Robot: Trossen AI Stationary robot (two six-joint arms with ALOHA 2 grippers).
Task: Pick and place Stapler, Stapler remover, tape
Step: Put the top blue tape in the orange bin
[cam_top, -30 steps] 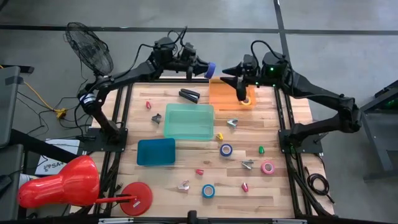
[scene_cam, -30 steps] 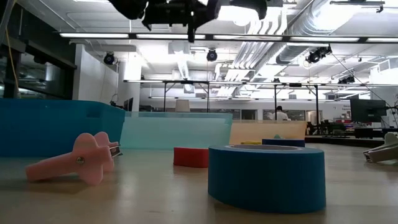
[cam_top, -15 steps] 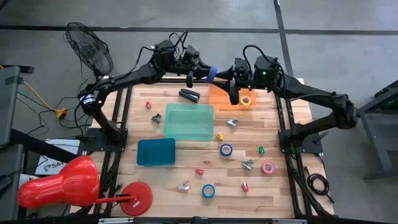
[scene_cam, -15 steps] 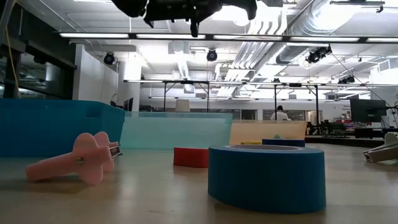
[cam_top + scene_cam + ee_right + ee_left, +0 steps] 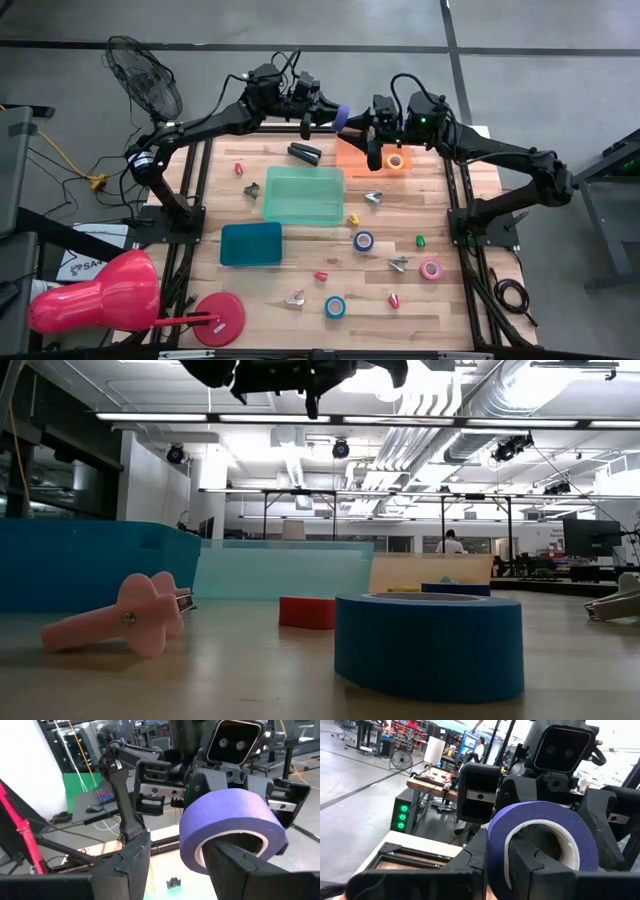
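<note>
Overhead, purple tape roll (image 5: 341, 117) on edge, axis level.

Purple tape roll (image 5: 341, 116) w/ pale middle is up in the air over the table's far edge, standing on its side, pinched by the left gripper (image 5: 335, 117), w/ the right gripper (image 5: 366, 124) just beside it. Black stapler (image 5: 305, 152) lies flat near the far edge. Yellow roll (image 5: 396, 161) lies flat near the far right corner. Blue roll (image 5: 364, 240) is near the middle, another blue roll (image 5: 335, 306) near the near edge, pink roll (image 5: 430, 269) by the right edge. Silver staple remover (image 5: 373, 198) sits mid-table, more to the far side.
</note>
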